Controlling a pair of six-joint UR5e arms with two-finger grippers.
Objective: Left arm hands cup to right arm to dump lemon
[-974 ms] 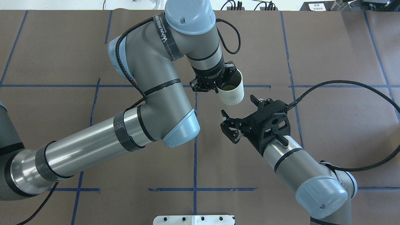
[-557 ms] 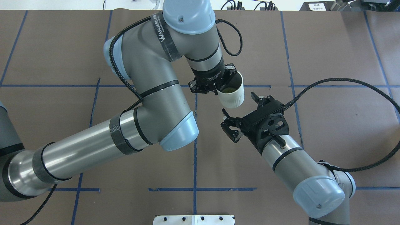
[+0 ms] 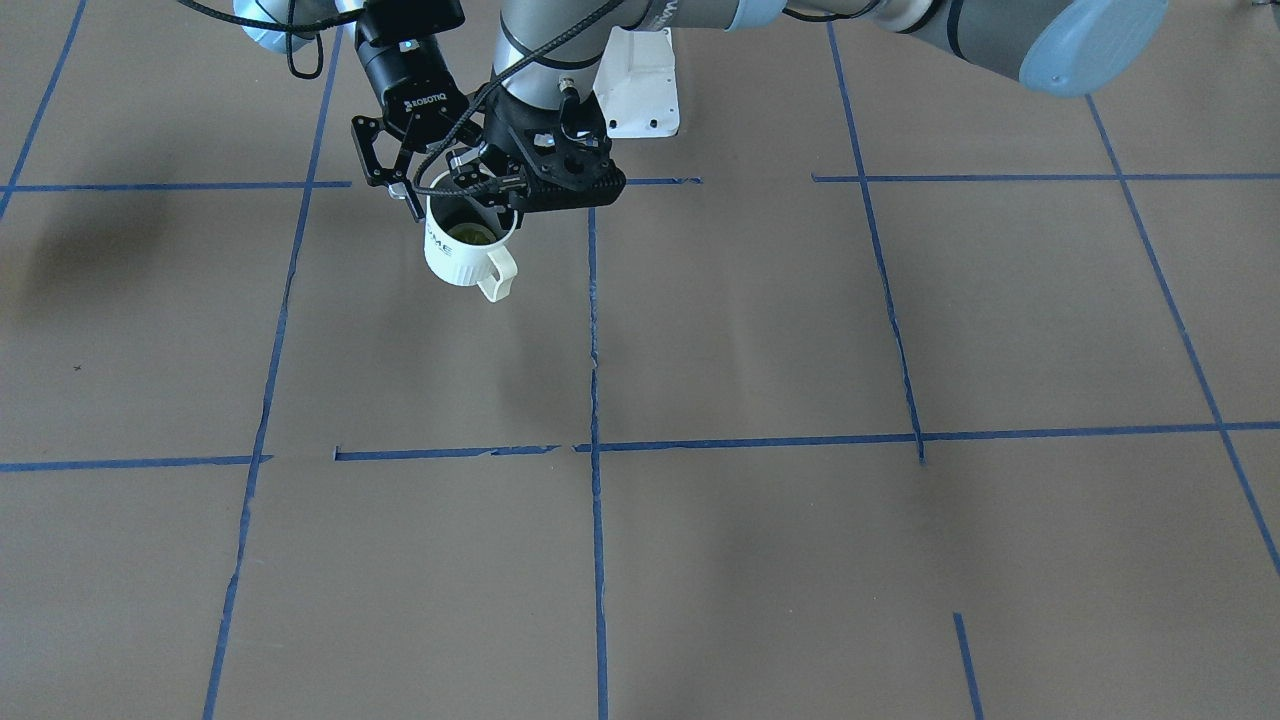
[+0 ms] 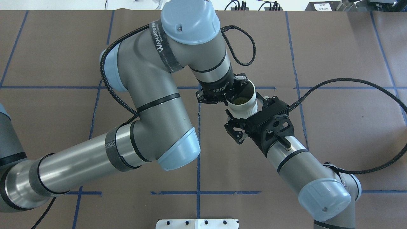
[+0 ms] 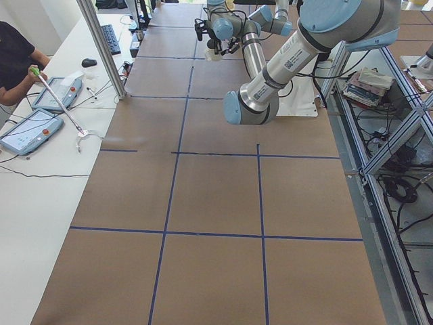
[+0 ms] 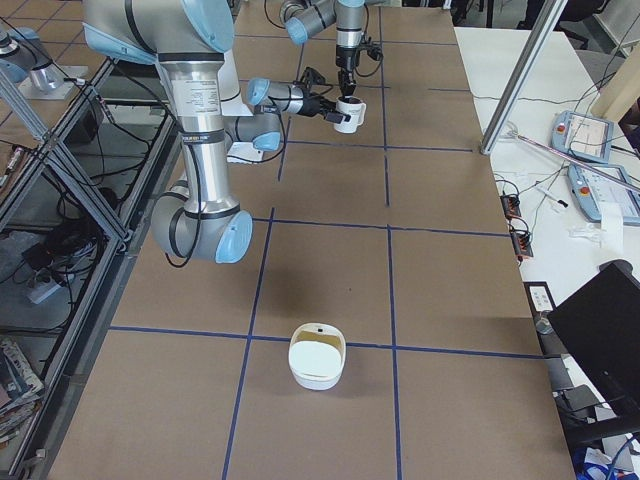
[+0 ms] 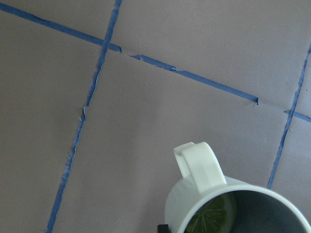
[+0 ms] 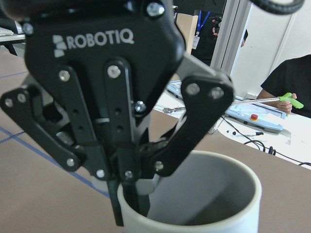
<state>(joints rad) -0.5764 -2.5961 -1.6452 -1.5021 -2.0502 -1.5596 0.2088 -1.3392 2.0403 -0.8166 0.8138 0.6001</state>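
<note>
The hand-over looks to be midway. The left claw (image 4: 228, 100) is clamped on the rim of the ribbed white mug (image 4: 246, 109), one finger inside and one outside, holding it clear of the bench (image 4: 334, 47). The lemon slice (image 4: 238, 100) lies on the mug's grey floor. The right claw (image 4: 243, 105) is spread wide and empty, with the mug's body between its fingertips; I cannot tell whether they touch. Next, it should close squarely on the wall before the left claw lets go.

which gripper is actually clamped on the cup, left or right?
The left gripper, marked ROBOTIQ: it is shut from above on the rim of the cup. The right gripper is open around its body.
</note>
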